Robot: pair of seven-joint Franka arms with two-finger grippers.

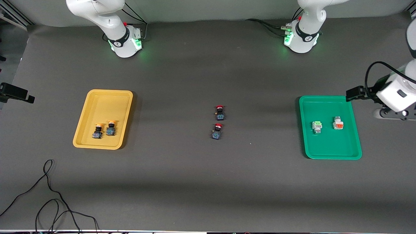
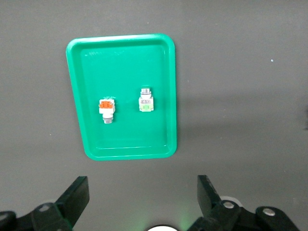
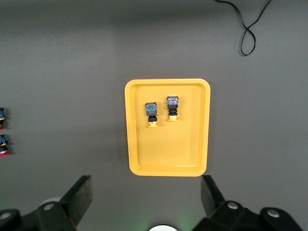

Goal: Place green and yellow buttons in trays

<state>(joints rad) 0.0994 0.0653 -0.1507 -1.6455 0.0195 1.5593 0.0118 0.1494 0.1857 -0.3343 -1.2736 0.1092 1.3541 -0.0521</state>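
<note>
Two yellow-capped buttons (image 1: 97,131) (image 1: 111,128) lie side by side in the yellow tray (image 1: 104,97); they also show in the right wrist view (image 3: 152,113) (image 3: 173,107). A white button with a pale green face (image 1: 317,126) lies in the green tray (image 1: 328,146), beside a white block with an orange face (image 1: 338,123). My left gripper (image 2: 142,197) is open and empty, up in the air just outside the green tray (image 2: 122,43). My right gripper (image 3: 144,195) is open and empty, high above the table just outside the yellow tray (image 3: 166,154).
Two red-capped dark switches (image 1: 220,112) (image 1: 217,131) lie mid-table between the trays. A black cable (image 1: 48,195) loops on the table nearest the front camera at the right arm's end. My right gripper (image 1: 14,92) sticks in at that end's edge.
</note>
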